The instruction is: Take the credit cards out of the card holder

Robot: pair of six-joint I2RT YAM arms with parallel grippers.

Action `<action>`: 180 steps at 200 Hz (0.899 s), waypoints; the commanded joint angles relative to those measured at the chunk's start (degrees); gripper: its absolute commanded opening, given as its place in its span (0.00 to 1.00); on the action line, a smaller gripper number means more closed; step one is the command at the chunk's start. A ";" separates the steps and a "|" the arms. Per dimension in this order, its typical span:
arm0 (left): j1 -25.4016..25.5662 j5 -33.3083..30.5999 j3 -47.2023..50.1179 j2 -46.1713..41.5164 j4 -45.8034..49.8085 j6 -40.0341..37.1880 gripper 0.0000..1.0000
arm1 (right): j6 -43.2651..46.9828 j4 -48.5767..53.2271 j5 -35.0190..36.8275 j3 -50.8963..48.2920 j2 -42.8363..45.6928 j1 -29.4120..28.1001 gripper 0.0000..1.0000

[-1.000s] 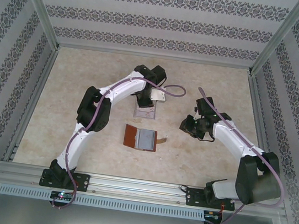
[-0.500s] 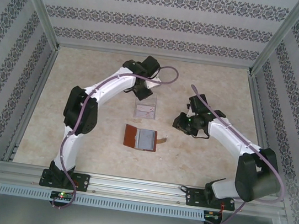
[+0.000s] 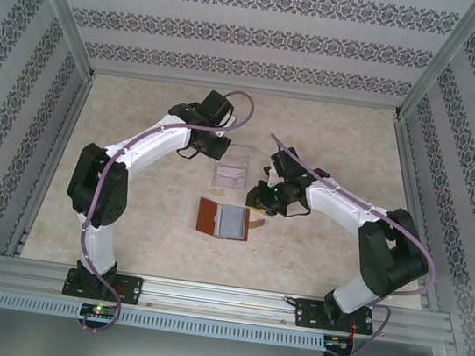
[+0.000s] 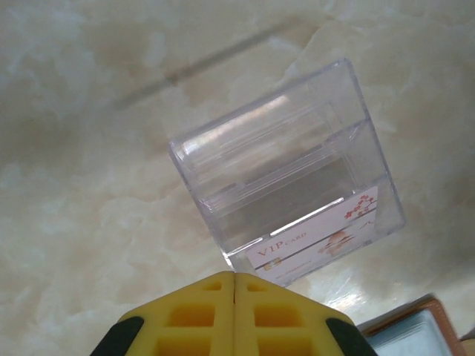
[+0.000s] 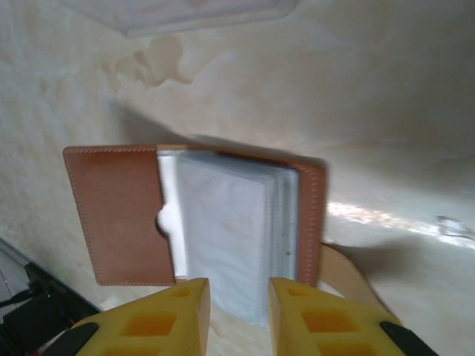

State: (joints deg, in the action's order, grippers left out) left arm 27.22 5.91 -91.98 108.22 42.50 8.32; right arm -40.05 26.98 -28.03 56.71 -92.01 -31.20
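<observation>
Reach step: right pincer (image 5: 237,300), slightly apart, over the open card holder (image 5: 122,215) at frame centre; left pincer (image 4: 234,285) together. Next, probably: pinch the card holder by its edge.

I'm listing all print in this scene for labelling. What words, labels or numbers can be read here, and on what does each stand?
"VIP CARD": on the pale card with a flower print, in the clear tray.
Finer print under it on the same card: too small to read.
On the card holder: no lettering visible on the leather or the pockets.
</observation>
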 commanded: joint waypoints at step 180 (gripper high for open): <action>4.69 17.51 13.96 -5.82 -5.00 25.13 0.06 | 8.33 8.91 9.66 0.33 -8.62 -1.06 0.28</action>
State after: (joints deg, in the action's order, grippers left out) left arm 29.98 20.18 -79.31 100.97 36.99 30.15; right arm -32.80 35.81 -19.99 57.36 -99.59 -32.25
